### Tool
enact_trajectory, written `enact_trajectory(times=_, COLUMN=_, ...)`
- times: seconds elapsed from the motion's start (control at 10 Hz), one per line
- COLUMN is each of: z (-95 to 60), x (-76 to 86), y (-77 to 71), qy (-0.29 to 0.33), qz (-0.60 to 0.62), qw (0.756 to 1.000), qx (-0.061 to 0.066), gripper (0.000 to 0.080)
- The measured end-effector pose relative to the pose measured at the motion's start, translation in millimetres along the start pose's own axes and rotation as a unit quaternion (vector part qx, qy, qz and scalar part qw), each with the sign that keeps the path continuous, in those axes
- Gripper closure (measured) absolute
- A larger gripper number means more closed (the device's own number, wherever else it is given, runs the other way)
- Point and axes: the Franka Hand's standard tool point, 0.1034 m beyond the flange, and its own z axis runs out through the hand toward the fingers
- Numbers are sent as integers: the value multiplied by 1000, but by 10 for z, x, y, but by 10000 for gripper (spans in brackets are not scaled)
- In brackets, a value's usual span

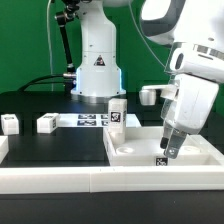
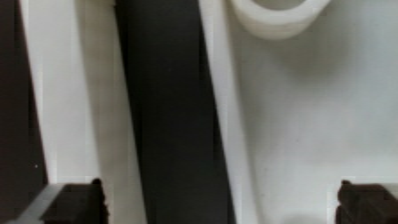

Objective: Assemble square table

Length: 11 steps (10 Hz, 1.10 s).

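The white square tabletop (image 1: 140,148) lies at the exterior view's right, with a tag (image 1: 160,158) on its near edge. One white leg (image 1: 116,112) stands upright at its far left corner. Two more legs (image 1: 10,123) (image 1: 46,123) lie at the left. My gripper (image 1: 168,150) hangs low over the tabletop's right part. In the wrist view my gripper (image 2: 217,205) is open, with its fingertips (image 2: 71,202) wide apart. Between them lie white tabletop surface (image 2: 302,120) and a dark band (image 2: 169,110). A round socket (image 2: 276,18) shows ahead.
The marker board (image 1: 92,120) lies flat between the left legs and the tabletop. A long white border rail (image 1: 90,182) runs along the front. The robot base (image 1: 97,70) stands at the back, with black cables (image 1: 40,85) to its left.
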Motion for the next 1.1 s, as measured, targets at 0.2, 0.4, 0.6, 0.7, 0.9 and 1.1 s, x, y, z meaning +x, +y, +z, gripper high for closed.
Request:
enact_trajectory(times=0.2, z=-37, x=-81, y=32, qy=0, qz=3, qw=1000, qx=-1, gripper=151)
enact_trajectory(times=0.4, z=-238, x=-412, y=297, qy=-12, qz=-18, qw=1000, qx=0, gripper=151)
enact_trajectory(times=0.6, z=-423, x=-699, y=425, qy=-11, qz=-9, qw=1000, qx=-5, gripper=151)
enact_trajectory(times=0.7, z=-459, x=-795, y=404, qy=-11, qz=8, qw=1000, qx=-4, gripper=151)
enact_trajectory(times=0.9, z=-435, x=-781, y=393, qy=-11, qz=17, qw=1000, qx=-3, gripper=151)
enact_trajectory(times=1.1, z=-429, x=-781, y=390, qy=-11, qz=93, qw=996, qx=-3, gripper=151)
